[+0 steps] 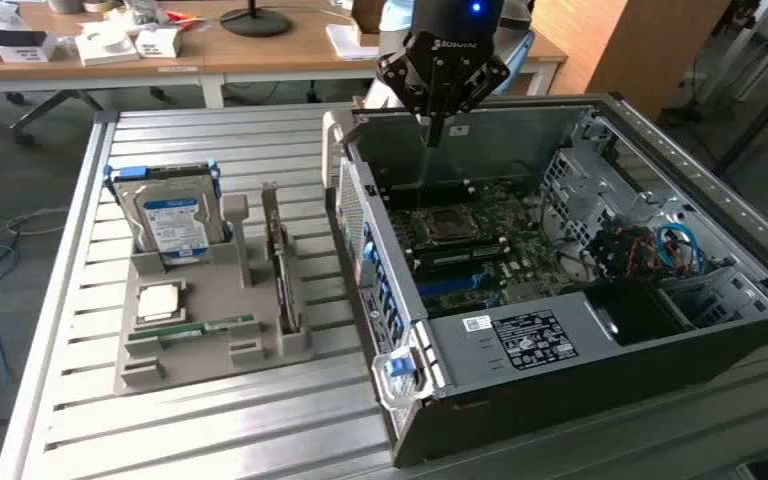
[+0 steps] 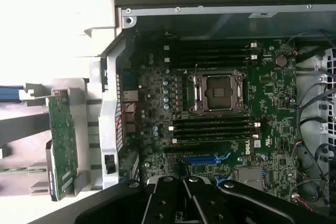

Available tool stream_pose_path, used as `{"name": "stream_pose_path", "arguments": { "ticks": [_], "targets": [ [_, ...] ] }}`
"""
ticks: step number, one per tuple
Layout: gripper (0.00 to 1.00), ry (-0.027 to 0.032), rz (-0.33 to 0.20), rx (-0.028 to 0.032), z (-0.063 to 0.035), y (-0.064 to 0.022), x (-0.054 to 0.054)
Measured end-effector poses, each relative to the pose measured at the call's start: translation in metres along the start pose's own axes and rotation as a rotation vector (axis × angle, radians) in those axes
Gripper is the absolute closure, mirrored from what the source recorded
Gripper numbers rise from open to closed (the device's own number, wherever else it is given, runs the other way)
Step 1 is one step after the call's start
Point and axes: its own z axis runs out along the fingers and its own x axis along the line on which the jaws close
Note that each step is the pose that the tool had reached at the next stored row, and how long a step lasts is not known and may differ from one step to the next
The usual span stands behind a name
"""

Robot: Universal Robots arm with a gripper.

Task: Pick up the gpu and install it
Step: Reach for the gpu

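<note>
The gpu (image 1: 281, 262) stands on edge in a slot of the grey holder (image 1: 204, 365), on the exterior view's left of the computer case; in the wrist view the gpu (image 2: 62, 145) shows a green face. My gripper (image 1: 432, 138) hangs above the rear part of the open case (image 1: 531, 345), well apart from the gpu. Its fingers (image 2: 178, 192) are pressed together and hold nothing, so the gripper (image 2: 188, 180) is shut. Below it lies the motherboard (image 2: 157, 103) with a blue card slot (image 2: 207, 158).
A silver hard drive (image 1: 171, 215) with a blue-white label stands upright at the holder's far end. A square chip (image 1: 160, 300) and a narrow green memory stick (image 1: 208, 328) lie in the holder. Cables (image 1: 651, 250) fill the case's right side. A wooden desk (image 1: 277, 50) stands behind the slatted metal table (image 1: 77, 300).
</note>
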Motion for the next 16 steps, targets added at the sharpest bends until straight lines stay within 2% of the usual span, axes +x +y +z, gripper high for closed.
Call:
{"name": "stream_pose_path", "arguments": {
  "ticks": [13,16],
  "targets": [
    [0.89,0.0,0.0,0.0001,0.0,0.0,0.0],
    [0.89,-0.0001,0.0,0.0,0.0,-0.0003,0.0033]
  ]
}}
